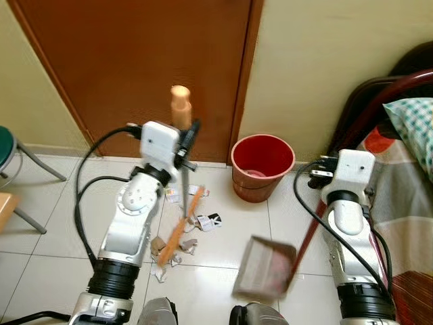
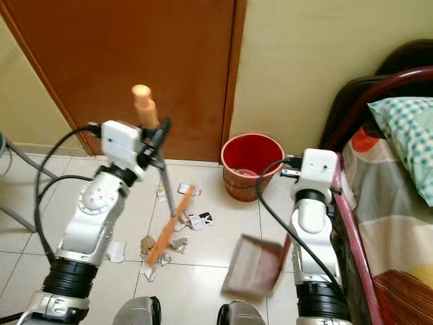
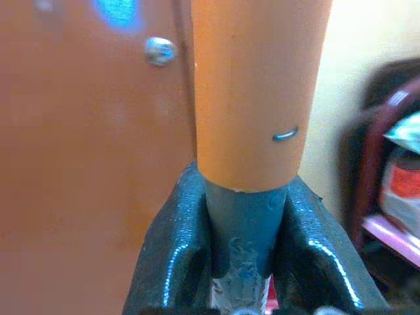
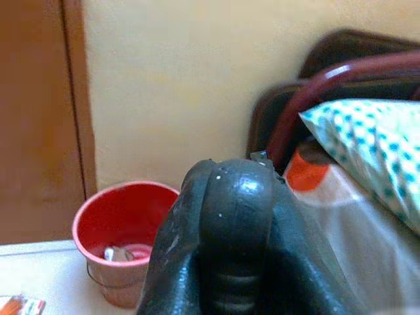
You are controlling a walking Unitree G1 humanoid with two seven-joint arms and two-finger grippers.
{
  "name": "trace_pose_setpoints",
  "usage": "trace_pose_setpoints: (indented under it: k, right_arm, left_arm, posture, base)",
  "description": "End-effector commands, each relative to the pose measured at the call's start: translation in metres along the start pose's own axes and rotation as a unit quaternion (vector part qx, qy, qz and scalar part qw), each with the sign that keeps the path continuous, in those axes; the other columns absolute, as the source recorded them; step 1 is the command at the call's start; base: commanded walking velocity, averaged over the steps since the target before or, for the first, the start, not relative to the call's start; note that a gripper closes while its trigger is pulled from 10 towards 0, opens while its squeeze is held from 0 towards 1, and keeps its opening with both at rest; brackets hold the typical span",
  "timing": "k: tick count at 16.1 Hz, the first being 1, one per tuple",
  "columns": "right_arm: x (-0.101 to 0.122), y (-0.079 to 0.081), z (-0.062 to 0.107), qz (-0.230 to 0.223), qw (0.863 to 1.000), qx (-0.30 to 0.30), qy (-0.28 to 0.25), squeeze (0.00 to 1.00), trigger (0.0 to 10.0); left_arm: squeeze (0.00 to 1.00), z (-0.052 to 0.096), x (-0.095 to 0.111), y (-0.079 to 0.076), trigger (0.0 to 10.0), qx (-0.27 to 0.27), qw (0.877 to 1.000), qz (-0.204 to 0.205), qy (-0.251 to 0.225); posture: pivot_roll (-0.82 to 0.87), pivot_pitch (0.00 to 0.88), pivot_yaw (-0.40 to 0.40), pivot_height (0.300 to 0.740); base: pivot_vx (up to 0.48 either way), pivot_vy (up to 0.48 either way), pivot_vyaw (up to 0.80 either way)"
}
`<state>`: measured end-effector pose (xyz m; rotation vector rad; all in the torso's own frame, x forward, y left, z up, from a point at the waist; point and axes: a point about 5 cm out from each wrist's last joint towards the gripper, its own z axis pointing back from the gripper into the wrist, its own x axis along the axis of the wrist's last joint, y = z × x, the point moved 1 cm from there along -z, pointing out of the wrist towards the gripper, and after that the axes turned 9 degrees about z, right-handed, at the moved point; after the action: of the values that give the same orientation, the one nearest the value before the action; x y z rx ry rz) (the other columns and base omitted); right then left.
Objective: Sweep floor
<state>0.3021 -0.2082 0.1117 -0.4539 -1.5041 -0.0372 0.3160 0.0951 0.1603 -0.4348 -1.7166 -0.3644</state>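
My left gripper is shut on the grey shaft of a broom, just under its orange top grip; the left wrist view shows the fingers clamped on the shaft. The orange broom head rests on the tiles among paper scraps. My right gripper is shut on the dark handle of a brown dustpan, which hangs blurred just above the floor to the right of the litter. The right wrist view shows the fingers wrapped round the handle's black end.
A red bucket with some litter inside stands by the wall beside the brown door. A bed with a dark red frame and a checked pillow lies close on the right. A stool stands at the left edge.
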Motion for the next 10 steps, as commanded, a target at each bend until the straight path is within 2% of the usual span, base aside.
trace_pose_setpoints:
  k: [1, 4, 5, 7, 9, 10]
  right_arm:
    - [-0.002, -0.001, -0.001, -0.009, 1.0, -0.006, 0.01, 0.0, 10.0]
    - [-0.006, 0.006, -0.005, -0.015, 1.0, 0.001, 0.027, 0.0, 10.0]
    - [-0.006, 0.008, -0.006, -0.008, 1.0, 0.001, 0.029, 0.0, 10.0]
    - [-0.007, 0.013, -0.009, 0.009, 1.0, 0.006, 0.029, 0.0, 10.0]
    - [-0.007, 0.015, -0.009, 0.015, 0.999, 0.011, 0.029, 0.0, 10.0]
    - [-0.006, 0.016, -0.01, 0.02, 0.999, 0.016, 0.024, 0.0, 10.0]
  left_arm:
    - [0.0, 0.001, -0.004, -0.01, 10.0, -0.033, 0.999, 0.009, 0.015]
    - [0.0, 0.018, -0.036, -0.023, 10.0, -0.058, 0.992, 0.074, 0.089]
    - [0.0, 0.022, -0.04, -0.027, 10.0, -0.072, 0.988, 0.083, 0.104]
    - [0.0, 0.031, -0.045, -0.039, 10.0, -0.117, 0.978, 0.112, 0.13]
    - [0.0, 0.035, -0.045, -0.043, 10.0, -0.13, 0.974, 0.129, 0.136]
    - [0.0, 0.034, -0.041, -0.044, 10.0, -0.127, 0.972, 0.153, 0.126]
  posture:
    - [-0.02, 0.134, -0.028, 0.74]
    - [-0.02, 0.145, -0.039, 0.74]
    - [-0.01, 0.148, -0.042, 0.74]
    - [-0.01, 0.154, -0.047, 0.74]
    - [-0.01, 0.158, -0.052, 0.74]
    - [-0.01, 0.159, -0.053, 0.74]
  base:
    - [0.0, 0.0, 0.0]
    - [0.0, 0.0, 0.0]
    - [0.0, 0.0, 0.0]
    - [0.0, 0.0, 0.0]
    - [0.0, 0.0, 0.0]
    - [0.0, 0.0, 0.0]
